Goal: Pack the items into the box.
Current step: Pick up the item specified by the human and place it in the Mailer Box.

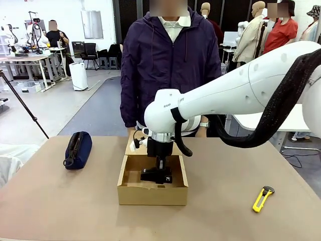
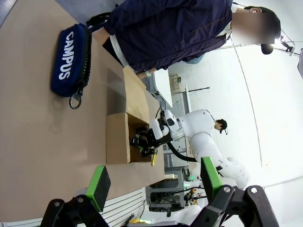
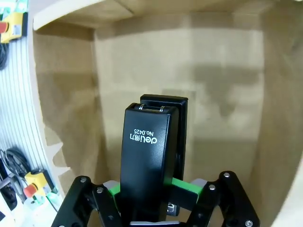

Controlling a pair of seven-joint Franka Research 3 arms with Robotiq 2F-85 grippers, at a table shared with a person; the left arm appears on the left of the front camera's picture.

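Right wrist view: right claw (image 3: 149, 188) clamps deli-printed stapler (image 3: 144, 151).

One tan cardboard box (image 1: 150, 193) mid-table (image 1: 60, 201), one black stapler (image 1: 156, 175) inside it, one yellow utility knife (image 1: 263, 198) near the right edge, one navy pouch (image 1: 78, 149) near the left edge, two grippers, namely left gripper (image 2: 154, 182) and right gripper (image 1: 159, 168), one person (image 1: 170, 65) at the far edge

Right wrist view: stapler (image 3: 146, 156) ran off the bottom edge at its rear, lower sides covered by the pads of the right hand (image 3: 150, 188). Front view: box (image 1: 152, 195) flap mostly hidden behind the right arm (image 1: 241, 90). Left wrist view: utility knife (image 2: 154, 159) was a mere yellow sliver, too small to make out.
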